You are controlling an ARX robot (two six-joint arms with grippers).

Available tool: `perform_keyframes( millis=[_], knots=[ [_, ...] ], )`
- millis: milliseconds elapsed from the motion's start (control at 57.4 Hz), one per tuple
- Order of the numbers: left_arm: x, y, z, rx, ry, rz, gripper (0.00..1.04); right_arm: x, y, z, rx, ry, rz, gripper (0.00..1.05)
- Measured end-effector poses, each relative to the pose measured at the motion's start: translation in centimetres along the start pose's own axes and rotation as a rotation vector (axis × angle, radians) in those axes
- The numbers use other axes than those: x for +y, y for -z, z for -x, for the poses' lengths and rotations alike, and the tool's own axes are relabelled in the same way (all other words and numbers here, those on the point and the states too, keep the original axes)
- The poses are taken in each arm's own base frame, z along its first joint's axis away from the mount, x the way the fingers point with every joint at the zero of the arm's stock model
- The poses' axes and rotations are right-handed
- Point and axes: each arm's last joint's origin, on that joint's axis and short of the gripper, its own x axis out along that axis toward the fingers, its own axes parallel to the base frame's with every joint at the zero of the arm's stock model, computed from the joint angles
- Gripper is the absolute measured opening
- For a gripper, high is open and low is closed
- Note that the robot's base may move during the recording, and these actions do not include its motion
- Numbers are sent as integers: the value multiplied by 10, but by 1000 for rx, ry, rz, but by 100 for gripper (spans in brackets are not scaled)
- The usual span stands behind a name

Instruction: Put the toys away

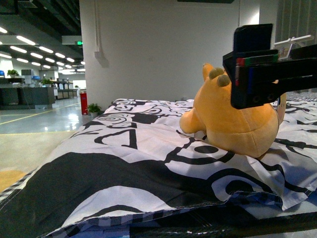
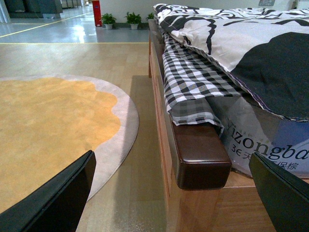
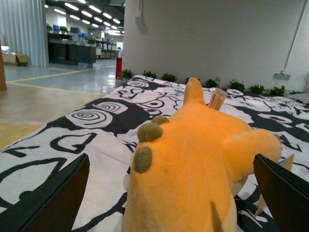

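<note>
An orange-yellow plush toy (image 1: 233, 119) lies on the black-and-white bedspread (image 1: 124, 163), toward the right in the front view. Its tan knobs face the right wrist camera. My right gripper (image 3: 174, 203) is open, its two black fingers (image 3: 53, 203) standing wide on either side of the toy (image 3: 193, 164) without touching it. The right arm (image 1: 262, 69) hangs over the toy in the front view. My left gripper (image 2: 174, 198) is open and empty, down beside the bed's wooden corner (image 2: 198, 154), far from the toy.
The bed's wooden frame (image 2: 161, 121) stands next to a round orange rug (image 2: 53, 125) on the floor. A checked sheet (image 2: 193, 82) hangs over the bed's edge. Potted plants (image 2: 120, 19) line the white wall behind. A paper tag (image 3: 217, 99) sticks up from the toy.
</note>
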Motion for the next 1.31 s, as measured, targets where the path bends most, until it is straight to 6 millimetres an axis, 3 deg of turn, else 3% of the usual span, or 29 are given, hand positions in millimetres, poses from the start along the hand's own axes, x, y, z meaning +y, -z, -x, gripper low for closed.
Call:
perform_keyframes(
  millis=[680,1307],
  knots=[
    [0,0,0,0,0,0,99,46,3,-35,-81,10,130,103],
    [0,0,0,0,0,0,99,54,21,-54,-48,120,391,103]
  ],
)
